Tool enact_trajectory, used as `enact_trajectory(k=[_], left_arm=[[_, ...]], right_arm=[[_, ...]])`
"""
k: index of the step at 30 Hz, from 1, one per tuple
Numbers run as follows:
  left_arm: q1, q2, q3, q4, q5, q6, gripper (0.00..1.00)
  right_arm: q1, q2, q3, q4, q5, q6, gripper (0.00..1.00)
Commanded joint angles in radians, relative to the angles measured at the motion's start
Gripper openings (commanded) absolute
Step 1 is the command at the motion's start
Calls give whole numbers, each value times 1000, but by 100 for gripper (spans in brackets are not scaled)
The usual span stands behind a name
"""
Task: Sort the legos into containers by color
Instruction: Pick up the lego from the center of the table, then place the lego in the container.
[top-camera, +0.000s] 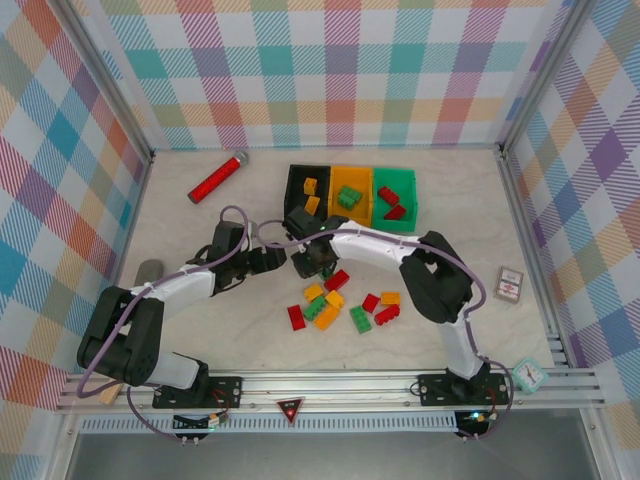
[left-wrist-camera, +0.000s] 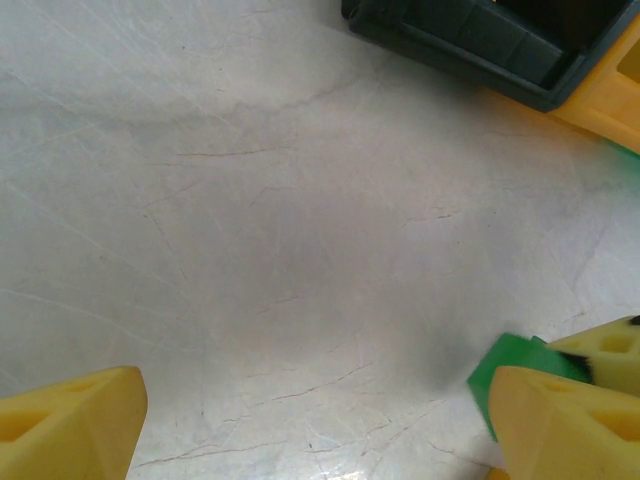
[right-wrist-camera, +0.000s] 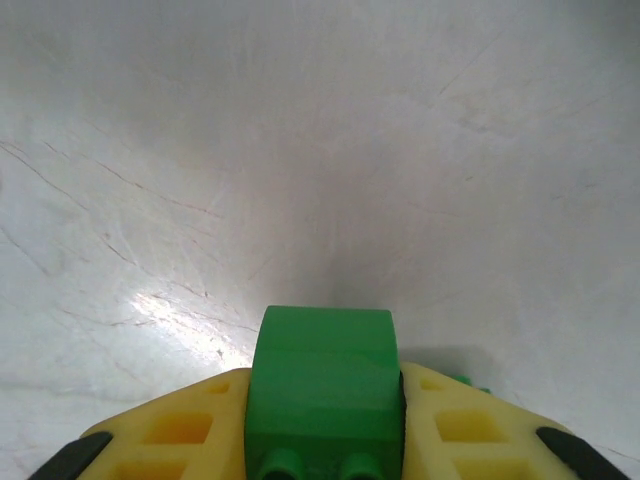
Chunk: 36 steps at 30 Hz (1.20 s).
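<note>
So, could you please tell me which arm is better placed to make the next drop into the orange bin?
Right: the right gripper is clamped on a green lego, ready for the orange bin; the left gripper is open and empty.

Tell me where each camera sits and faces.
Top external: above, behind the bases, looking down on the table; left arm and right arm show.
Left wrist: low, facing the black bin; open left gripper at bottom.
Right wrist: low, facing the table; right gripper clamps a green lego.
Shared: black bin, top and left wrist.
</note>
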Motion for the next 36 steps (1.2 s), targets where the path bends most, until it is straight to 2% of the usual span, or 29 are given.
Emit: enact_trajectory(k=[1,7,16,18,21,27,32,36], left_arm=[[12,14,-15,33,31,-10,89],[12,12,-18,42,52,-9,89],[6,35,-28,123,165,-10,89],[-2,43,-26,137,182,-5,89],[-18,61,-16,147,200,-2,89],[-84,108,25,141,210,16,90],[-197,155,100,55,151,76,89],[-298,191,174,-45,58,149,88]], right_arm=[[-53,-83,-21,42,31,29,33],[-170,-118,-15,52,39,41,34],[-305,-15,180,-29,128,16,36],[-315,19,240,-61,132,0,39],[-315,38,276,-84,111,-7,51],[-311,-62,106,10,51,14,55],[-303,-202,-112,111,-43,24,56],[-281,-322,-298,168,-17,45,56]])
